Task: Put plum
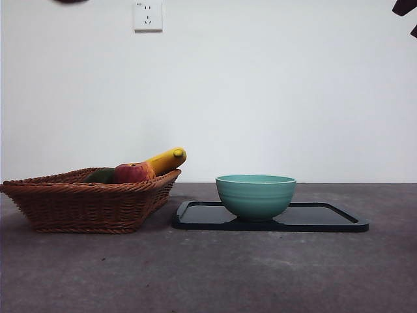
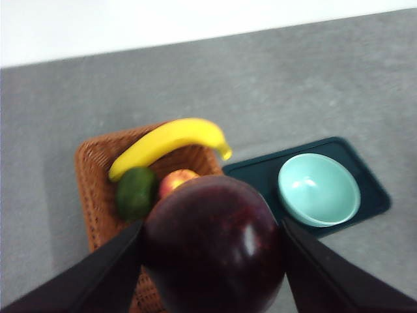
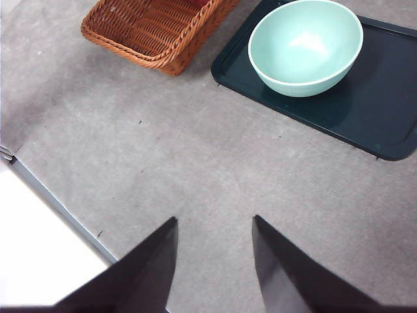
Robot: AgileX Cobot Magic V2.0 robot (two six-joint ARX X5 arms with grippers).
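Left gripper (image 2: pixel 212 261), item in hand: I log its jaws clamped on the plum (image 2: pixel 214 244), carried high above the basket (image 2: pixel 91 189) of banana (image 2: pixel 166 143), apple (image 2: pixel 174 181) and green fruit (image 2: pixel 135 192); placing pending, likely the basket, nothing obstructing; right gripper (image 3: pixel 215 228) idle, jaws apart

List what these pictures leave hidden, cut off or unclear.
- Plum: seen only in the left wrist view, held in the left pincer; its lower part is cut by the picture's edge, and it is absent from the front view.
- Basket: the plum covers its near part in that view.
- Apple: mostly hidden behind the plum.
- Bowl: its inside is hidden by its wall in the front view.
- Right pincer: empty, open.
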